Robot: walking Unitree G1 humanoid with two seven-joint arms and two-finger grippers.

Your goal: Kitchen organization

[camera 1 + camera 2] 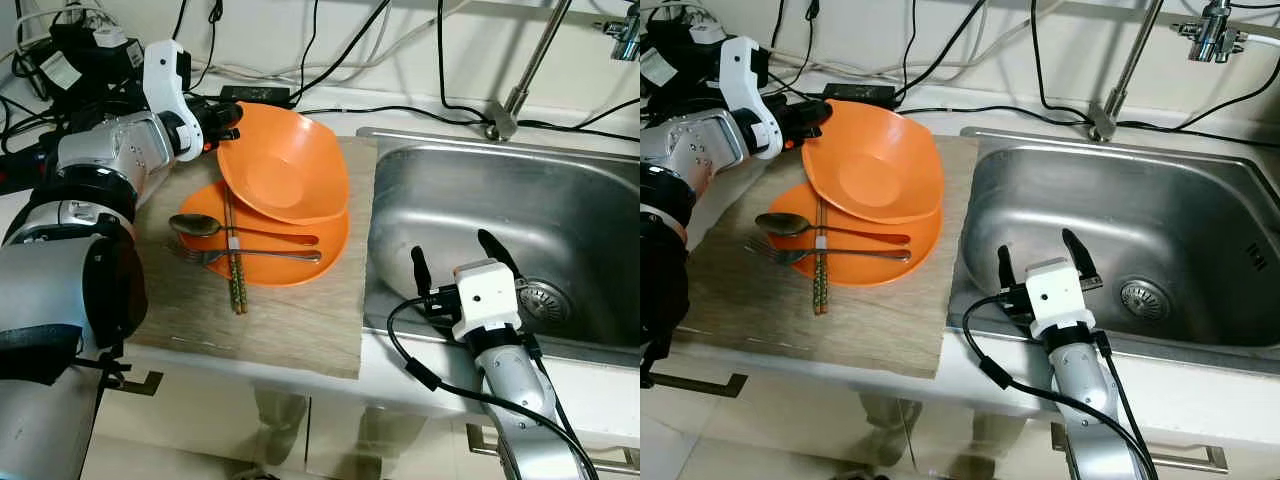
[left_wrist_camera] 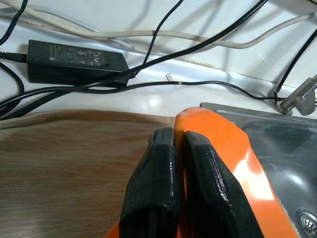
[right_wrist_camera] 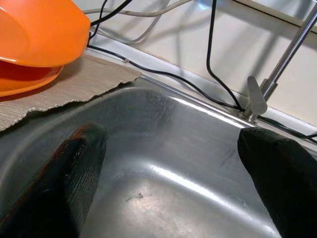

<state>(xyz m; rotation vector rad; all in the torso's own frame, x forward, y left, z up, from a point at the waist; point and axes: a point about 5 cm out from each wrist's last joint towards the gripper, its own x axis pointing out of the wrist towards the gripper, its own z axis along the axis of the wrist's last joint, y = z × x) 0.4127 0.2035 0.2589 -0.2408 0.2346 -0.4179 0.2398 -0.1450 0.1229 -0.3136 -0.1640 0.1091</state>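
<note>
An orange bowl [image 1: 285, 165] is tilted up over an orange plate [image 1: 300, 250] on a beige mat [image 1: 290, 320]. My left gripper [image 1: 225, 122] is shut on the bowl's far left rim; in the left wrist view its fingers [image 2: 163, 193] pinch the orange rim [image 2: 233, 144]. On the plate lie a spoon [image 1: 200, 226], a fork [image 1: 250, 255] and a pair of chopsticks [image 1: 236, 270]. My right gripper [image 1: 462, 258] stands open over the near edge of the steel sink [image 1: 540, 200], holding nothing.
A faucet [image 1: 520, 85] rises behind the sink, whose drain [image 1: 545, 297] lies right of my right gripper. Black cables and a power adapter [image 1: 255, 94] run along the back of the counter. A cabinet front lies below the counter edge.
</note>
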